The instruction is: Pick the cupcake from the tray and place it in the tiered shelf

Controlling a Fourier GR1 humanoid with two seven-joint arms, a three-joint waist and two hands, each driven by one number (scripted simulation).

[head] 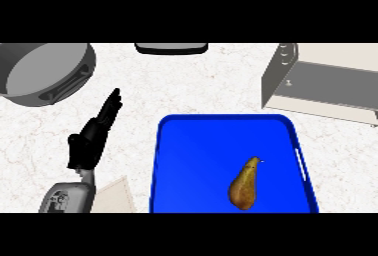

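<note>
Blue tray (168, 165): pear (244, 185) just right of middle.

Counter (192, 85), white marbled: blue tray (184, 165) at near edge; grey pot (44, 72) at far-left corner; shelf (325, 82) at far-right corner; dark item (170, 48) at far edge.

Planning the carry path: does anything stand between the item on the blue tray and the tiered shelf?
Nothing visible does. The brown pear-shaped item lies alone on the blue tray; only the tray's raised rim and open counter separate it from the tiered shelf at upper right.
</note>
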